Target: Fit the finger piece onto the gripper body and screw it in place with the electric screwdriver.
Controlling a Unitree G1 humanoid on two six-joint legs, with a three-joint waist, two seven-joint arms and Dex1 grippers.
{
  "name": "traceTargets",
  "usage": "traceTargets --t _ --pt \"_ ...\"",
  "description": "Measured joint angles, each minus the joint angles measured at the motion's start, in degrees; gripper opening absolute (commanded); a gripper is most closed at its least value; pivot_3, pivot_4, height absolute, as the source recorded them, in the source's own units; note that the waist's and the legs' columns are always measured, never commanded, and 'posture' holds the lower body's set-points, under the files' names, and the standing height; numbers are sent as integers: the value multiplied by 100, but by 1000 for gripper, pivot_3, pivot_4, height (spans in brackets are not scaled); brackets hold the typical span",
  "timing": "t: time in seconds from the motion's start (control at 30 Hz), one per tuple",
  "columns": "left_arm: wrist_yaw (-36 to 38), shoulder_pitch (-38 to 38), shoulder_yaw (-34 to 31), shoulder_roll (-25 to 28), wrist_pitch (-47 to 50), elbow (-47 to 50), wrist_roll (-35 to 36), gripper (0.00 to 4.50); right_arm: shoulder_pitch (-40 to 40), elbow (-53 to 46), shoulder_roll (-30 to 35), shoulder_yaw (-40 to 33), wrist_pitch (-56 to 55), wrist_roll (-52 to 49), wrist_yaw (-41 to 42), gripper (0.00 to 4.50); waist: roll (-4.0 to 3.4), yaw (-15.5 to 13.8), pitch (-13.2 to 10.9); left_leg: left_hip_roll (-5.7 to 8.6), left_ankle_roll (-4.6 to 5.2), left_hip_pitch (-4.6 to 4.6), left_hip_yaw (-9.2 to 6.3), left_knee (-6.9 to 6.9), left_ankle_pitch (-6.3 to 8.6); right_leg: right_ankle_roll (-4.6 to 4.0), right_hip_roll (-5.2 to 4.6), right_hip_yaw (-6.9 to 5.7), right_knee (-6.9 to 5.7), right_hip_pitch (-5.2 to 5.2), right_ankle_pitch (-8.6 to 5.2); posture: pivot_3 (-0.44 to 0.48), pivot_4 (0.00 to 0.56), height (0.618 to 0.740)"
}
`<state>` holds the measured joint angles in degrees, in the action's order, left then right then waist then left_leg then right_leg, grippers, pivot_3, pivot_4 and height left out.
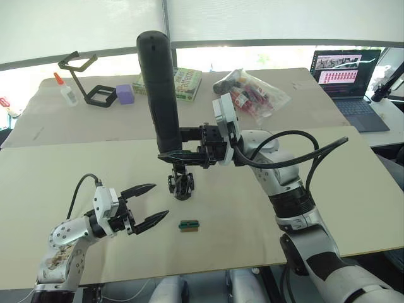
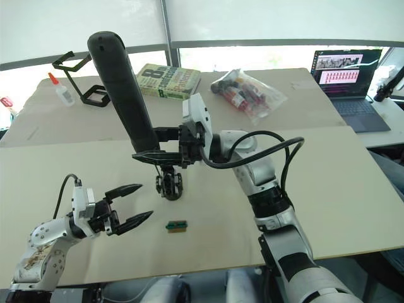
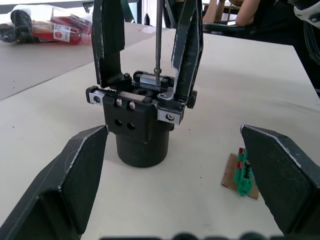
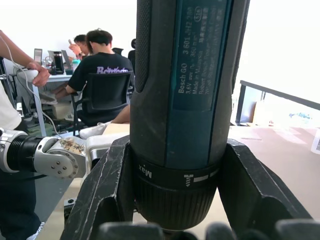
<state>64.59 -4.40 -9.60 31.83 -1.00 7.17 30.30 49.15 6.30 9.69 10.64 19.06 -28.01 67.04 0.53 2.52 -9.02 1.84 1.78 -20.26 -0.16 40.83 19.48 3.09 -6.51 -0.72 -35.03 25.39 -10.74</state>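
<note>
Beside gripper body (image 1: 182, 185): green block (image 1: 188, 225) | left tool (image 1: 149, 204) apart | right tool (image 1: 178, 144) clamps screwdriver (image 1: 160, 85), bit seemingly seated

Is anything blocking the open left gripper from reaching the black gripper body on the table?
Nothing visible does. The left gripper faces the chunky black gripper body across bare tabletop; the small green block lies off to one side.

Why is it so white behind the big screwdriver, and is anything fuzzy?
In the right wrist view, daylight washes out the background behind the screwdriver. In the left eye view, the windows glare white. In the left wrist view, the left gripper looms soft-edged at the bottom.
</note>
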Motion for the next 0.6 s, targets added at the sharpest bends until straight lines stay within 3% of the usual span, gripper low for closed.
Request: traceTargets --t 0.6 --pt "6 32 186 -85 -37 -168 -119 4500 -50 6 -13 22 -108 92 153 1954 0 -1 0 0 0 0 0 0 0 0 -1 0 -1 0 0 0 150 740"
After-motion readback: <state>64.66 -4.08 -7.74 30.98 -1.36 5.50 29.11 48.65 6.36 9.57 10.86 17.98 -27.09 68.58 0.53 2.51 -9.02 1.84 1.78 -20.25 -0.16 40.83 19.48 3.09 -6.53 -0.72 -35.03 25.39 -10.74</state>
